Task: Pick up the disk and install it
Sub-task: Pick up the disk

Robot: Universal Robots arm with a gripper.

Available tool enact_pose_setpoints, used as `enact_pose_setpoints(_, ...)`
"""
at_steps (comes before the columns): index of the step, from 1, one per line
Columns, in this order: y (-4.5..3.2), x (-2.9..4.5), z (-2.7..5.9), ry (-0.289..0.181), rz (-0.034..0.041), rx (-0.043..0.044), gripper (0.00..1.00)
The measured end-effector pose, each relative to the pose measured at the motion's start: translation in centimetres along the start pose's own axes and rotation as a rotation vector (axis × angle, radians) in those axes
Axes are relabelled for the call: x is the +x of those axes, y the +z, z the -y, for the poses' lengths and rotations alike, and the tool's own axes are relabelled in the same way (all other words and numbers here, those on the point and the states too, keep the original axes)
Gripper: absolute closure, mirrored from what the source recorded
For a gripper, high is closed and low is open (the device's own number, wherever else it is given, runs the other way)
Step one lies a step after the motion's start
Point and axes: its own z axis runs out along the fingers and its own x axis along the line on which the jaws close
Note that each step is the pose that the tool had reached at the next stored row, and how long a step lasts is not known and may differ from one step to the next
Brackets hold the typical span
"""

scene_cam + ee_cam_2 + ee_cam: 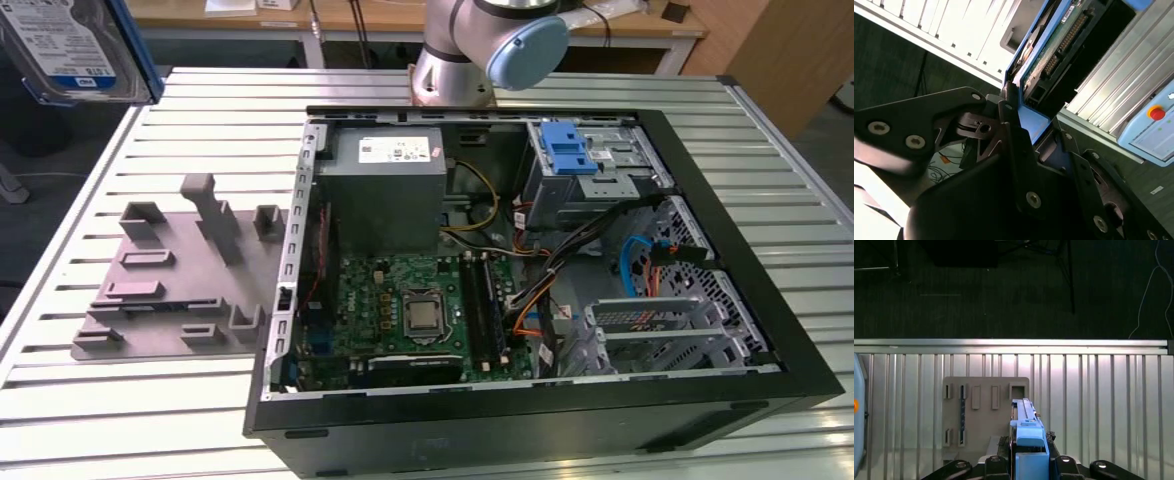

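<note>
**Black gripper [1029, 120] clamped on the disk [1054, 45], up in the air**

Fingers are closed tight on the disk's blue carrier end, so it's gripped for sure. Silver-grey drive with a white-and-blue label, seen in the exterior view's top left corner [74, 50], well apart from the open computer case [534, 430]. It's held edge-on over the grey fixture plate [984, 390] in the first wrist view. The arm's shoulder joint [514, 45] is seen behind the case.

1. The disk [74, 50] is smooth silver-grey metal with a glossy label, framed in blue plastic.
2. The gripper [1026, 120] is matt black, with bright metal screws.
3. The table [134, 400] is ribbed pale metal with a soft sheen.
4. The holder plate [174, 290] looks like matt grey plastic.
5. The computer case [534, 425] has a matt black shell.
</note>
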Motion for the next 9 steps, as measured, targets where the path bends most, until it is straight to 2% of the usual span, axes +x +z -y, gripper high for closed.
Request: enact_pose_setpoints(9,-0.02,1.90,0.09,0.000,-0.0001,0.0000,0.64)
